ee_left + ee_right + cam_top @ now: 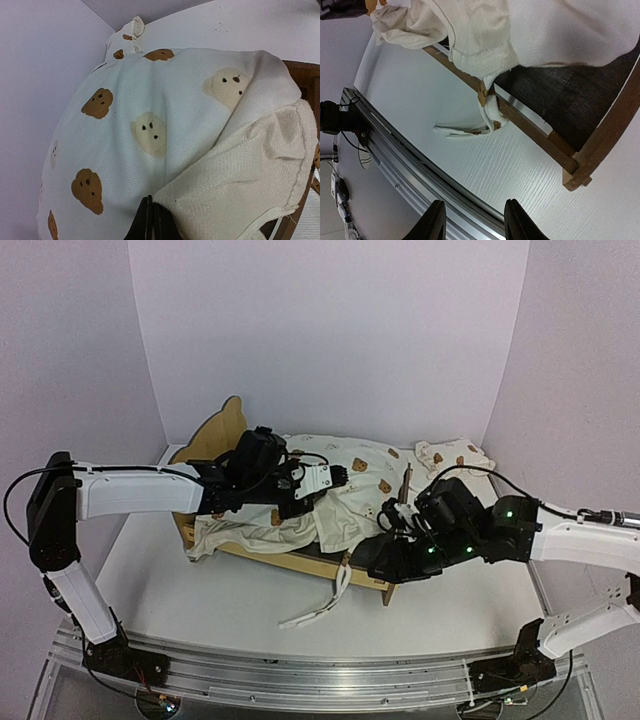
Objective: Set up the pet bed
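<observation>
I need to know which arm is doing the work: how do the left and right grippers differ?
The left gripper is shut, pinching the cushion fabric. The right gripper is open and holds nothing. The left sits over the cushion, while the right is over the table beside the pet bed. Both are close to the bed.

One wooden bed frame (222, 430), one bear-print cushion (350, 480) and one small matching pillow (452, 453). One white surface (230, 600) carries them. Two robot arms, a left arm (130, 490) and a right arm (585, 540). Two pincers, the left pincer (151, 220) and the right pincer (474, 222), each with two fingers. One metal rail (320, 680).
</observation>
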`<action>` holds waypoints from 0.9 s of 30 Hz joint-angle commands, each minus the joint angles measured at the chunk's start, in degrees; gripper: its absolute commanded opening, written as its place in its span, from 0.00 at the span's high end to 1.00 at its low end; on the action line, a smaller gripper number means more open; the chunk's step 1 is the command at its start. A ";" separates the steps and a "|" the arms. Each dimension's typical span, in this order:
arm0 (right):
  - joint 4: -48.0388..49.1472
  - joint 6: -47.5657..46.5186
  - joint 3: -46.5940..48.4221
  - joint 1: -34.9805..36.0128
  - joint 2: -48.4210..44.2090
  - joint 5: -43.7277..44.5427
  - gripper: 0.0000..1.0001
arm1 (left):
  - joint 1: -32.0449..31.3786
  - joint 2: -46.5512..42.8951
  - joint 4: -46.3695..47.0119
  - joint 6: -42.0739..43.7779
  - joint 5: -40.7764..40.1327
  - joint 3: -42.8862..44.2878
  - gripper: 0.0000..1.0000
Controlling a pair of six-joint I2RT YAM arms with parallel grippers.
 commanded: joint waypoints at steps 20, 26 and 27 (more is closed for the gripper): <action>28.31 5.33 -2.76 13.75 22.20 29.94 0.71 | 0.18 -6.80 9.05 0.50 1.49 -6.74 1.00; 30.79 7.42 -3.38 13.81 25.38 31.92 0.70 | 0.18 -6.93 9.63 0.96 1.66 -6.98 1.00; 30.79 7.09 -2.75 13.79 26.13 32.40 0.70 | 0.18 -6.87 9.72 0.93 1.70 -7.03 1.00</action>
